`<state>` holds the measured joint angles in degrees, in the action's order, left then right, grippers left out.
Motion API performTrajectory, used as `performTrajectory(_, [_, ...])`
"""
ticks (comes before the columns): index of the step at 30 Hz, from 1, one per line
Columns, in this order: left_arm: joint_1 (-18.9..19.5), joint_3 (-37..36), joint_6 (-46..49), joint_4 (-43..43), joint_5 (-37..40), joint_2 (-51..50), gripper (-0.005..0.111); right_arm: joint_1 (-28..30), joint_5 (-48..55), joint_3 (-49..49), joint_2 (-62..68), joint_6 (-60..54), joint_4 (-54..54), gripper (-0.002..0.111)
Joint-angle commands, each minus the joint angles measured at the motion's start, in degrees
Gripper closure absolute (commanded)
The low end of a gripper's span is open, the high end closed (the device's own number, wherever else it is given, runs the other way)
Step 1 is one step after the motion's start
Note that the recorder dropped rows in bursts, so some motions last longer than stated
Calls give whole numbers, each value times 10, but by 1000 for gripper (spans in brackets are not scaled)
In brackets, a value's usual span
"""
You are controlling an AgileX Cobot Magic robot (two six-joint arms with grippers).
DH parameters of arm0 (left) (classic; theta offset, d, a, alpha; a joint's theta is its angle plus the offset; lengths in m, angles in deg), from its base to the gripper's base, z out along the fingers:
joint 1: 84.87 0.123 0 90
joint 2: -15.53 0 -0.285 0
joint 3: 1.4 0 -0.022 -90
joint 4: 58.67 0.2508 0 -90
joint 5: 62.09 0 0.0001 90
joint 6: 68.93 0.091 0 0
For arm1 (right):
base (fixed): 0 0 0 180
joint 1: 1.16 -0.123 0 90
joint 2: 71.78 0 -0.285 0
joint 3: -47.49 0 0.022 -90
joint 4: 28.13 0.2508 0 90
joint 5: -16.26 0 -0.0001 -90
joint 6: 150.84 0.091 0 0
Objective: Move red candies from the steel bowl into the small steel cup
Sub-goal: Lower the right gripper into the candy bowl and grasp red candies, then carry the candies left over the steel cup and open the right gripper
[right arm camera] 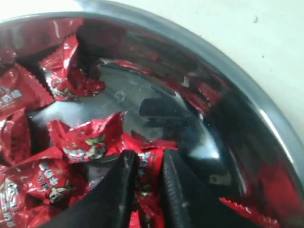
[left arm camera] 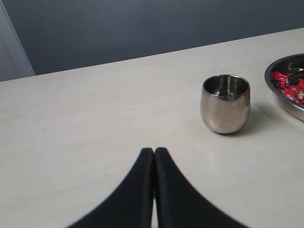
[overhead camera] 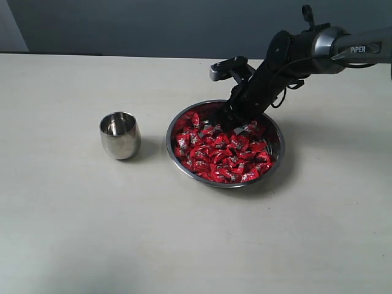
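Exterior camera: raised, off the arms, angled down across the table. Middle distance; takes in cup, bowl and right arm.
Left wrist camera: low, close over the tabletop, facing along it past the left gripper toward the cup; catches only a sliver of the bowl.
Right wrist camera: very near, looking down past the right gripper into the bowl at red candies.
Shared: the bowl shows in all three views, the cup in the exterior and left wrist views.

steel bowl cut off by left wrist view's edge, right jaws' tips buried among red candies in exterior view, wrapper print too small to read
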<state>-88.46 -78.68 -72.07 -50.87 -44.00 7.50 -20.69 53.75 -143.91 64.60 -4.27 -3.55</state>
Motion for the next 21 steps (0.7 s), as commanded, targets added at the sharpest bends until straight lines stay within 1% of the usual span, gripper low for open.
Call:
performTrajectory(1, [-6,1,-3,0,-4,2,106,0,-2,-3,-10,1,3,108])
performTrajectory(8, [-6,1,-3,0,-4,2,106,0,6,-3,-68,1,17,109])
performTrajectory(10, [-6,1,-3,0,-4,2,106,0,16,-3,-89,-1,63,109])
performTrajectory(12, [-6,1,-3,0,-4,2,106,-8,45,-3,-110,-64,143,109])
performTrajectory(14, [-6,1,-3,0,-4,2,106,-33,67,-3,-117,-125,202,109])
performTrajectory(16, [-6,1,-3,0,-4,2,106,-58,72,-3,-117,-167,228,109])
performTrajectory(18, [-6,1,-3,0,-4,2,106,-89,58,-3,-117,-185,238,109])
performTrajectory(21, [-6,1,-3,0,-4,2,106,-135,0,-3,-117,-185,234,109])
